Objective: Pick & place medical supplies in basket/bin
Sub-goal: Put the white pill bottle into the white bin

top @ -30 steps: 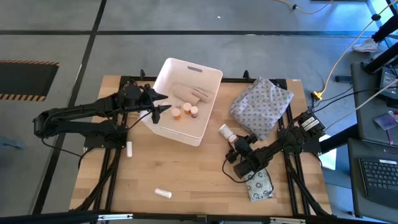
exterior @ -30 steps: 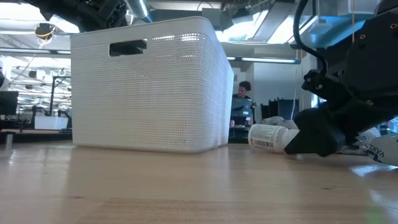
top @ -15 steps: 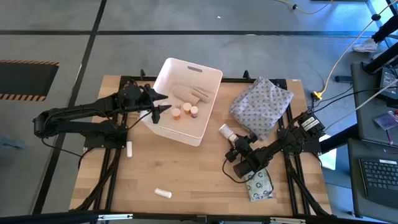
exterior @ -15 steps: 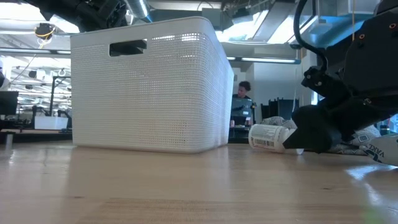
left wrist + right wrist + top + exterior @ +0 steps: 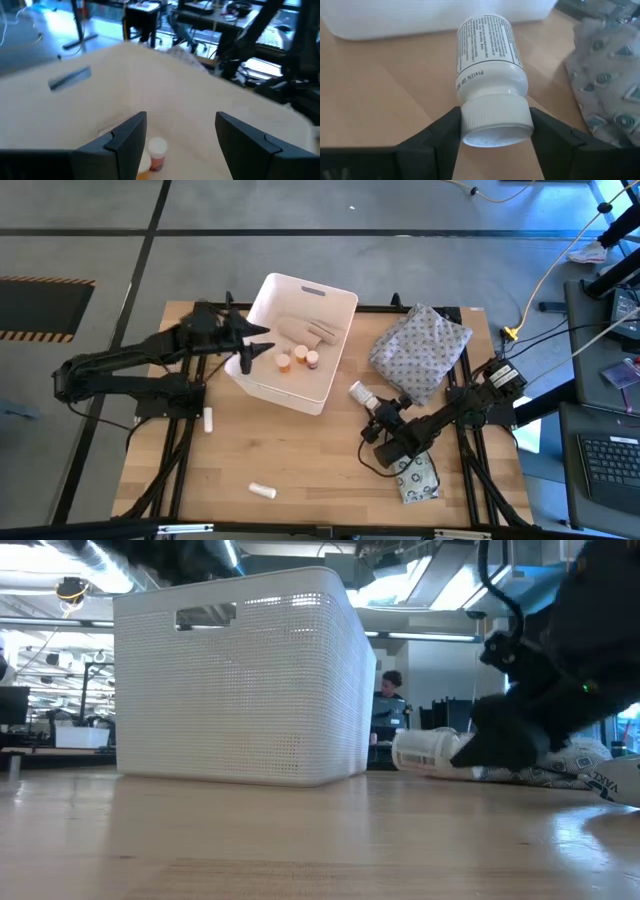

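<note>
Your right gripper [image 5: 372, 406] reaches low toward the table's middle, clamped on the white bottle [image 5: 360, 392]; your left gripper [image 5: 254, 352] hovers spread over the tub's [image 5: 333, 298] left rim.

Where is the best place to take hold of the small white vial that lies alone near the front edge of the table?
Grip the small white vial across its middle, coming straight down from above with the jaws astride its short width. It lies flat on the table, with nothing near it.
</note>
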You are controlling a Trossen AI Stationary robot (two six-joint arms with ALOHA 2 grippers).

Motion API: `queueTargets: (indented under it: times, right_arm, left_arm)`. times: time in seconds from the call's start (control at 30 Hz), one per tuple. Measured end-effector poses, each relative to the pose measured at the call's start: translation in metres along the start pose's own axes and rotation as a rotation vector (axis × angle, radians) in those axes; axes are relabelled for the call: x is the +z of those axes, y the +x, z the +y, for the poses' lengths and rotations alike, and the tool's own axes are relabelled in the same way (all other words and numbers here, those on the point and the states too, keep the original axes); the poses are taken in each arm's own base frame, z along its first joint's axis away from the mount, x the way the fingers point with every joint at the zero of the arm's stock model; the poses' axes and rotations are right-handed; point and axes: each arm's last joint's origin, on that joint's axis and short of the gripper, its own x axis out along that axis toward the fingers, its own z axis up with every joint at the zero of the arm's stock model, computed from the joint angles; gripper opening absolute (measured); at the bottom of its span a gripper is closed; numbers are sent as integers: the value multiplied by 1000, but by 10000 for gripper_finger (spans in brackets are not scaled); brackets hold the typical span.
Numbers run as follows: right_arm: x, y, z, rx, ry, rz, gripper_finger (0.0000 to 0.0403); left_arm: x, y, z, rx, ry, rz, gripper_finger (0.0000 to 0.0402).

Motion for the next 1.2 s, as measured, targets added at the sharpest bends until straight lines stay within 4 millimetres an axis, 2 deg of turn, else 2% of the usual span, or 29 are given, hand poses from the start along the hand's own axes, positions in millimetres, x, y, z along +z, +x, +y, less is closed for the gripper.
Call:
queueTargets:
  times: [0.13,0.2,0.5,0.7,0.8,0.9,0.97,1.1,1.2]
  right_arm:
    - [16,-8,1,30,-34,-14,195]
    - [26,-13,0,50,-49,-22,194]
    - [73,-54,-19,291,-42,44,204]
    - [99,-84,-39,423,-5,-22,194]
    - [112,-93,-50,469,-1,-62,201]
    - [126,-101,-61,516,-13,-97,204]
    - [139,-106,-67,535,-13,-130,202]
    - [169,-118,-76,544,-68,-213,197]
    - [193,-127,-83,535,-116,-271,198]
  left_arm:
    - [28,-28,-3,63,63,6,227]
    - [30,-37,0,173,56,46,225]
    - [4,-65,16,700,-91,215,210]
    - [-8,-75,20,892,-152,265,203]
    - [-19,-70,20,856,-174,375,201]
    - [-32,-58,18,709,-229,505,200]
    - [-42,-50,16,621,-276,581,200]
    - [-57,-35,15,562,-343,693,200]
    - [-63,-23,15,525,-362,692,200]
